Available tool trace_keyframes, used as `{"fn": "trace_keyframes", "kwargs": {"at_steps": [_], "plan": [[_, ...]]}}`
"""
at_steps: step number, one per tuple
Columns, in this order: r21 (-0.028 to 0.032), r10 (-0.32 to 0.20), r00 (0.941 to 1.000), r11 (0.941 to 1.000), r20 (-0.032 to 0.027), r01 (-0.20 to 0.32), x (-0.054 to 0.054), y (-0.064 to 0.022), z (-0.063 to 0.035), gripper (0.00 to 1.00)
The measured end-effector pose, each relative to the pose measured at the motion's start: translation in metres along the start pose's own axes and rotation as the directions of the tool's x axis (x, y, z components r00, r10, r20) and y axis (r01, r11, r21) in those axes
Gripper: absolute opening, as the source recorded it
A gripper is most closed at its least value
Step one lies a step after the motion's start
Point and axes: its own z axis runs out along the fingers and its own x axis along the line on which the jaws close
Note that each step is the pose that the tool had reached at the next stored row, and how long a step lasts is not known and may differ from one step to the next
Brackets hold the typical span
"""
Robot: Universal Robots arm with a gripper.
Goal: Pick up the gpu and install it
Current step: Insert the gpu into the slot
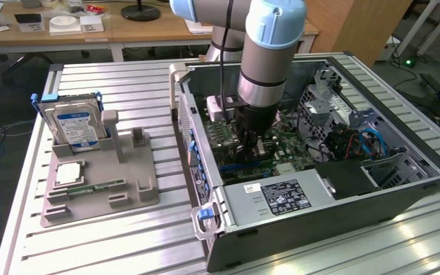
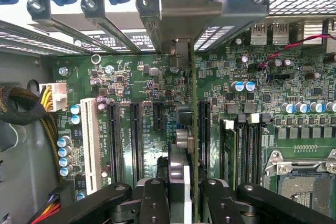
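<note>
gpu (image 2: 193,129) in gripper (image 2: 181,190) inside computer case (image 1: 403,197), above motherboard (image 2: 147,77)

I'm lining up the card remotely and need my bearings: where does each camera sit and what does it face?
Exterior view: high and off the arm, looking down at the open PC case on the table; the arm reaches in.
Wrist view: on the wrist, facing the motherboard; the hand grips the gpu edge-on.
Shared: hand, gpu, motherboard.
</note>
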Motion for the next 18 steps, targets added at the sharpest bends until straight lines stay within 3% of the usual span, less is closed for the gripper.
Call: {"fn": "trace_keyframes", "kwargs": {"at_steps": [18], "plan": [[-0.0001, 0.0, 1.0, 1.0, 0.0, 0.0, 0.0009, 0.0001, 0.0036, 0.28]]}}
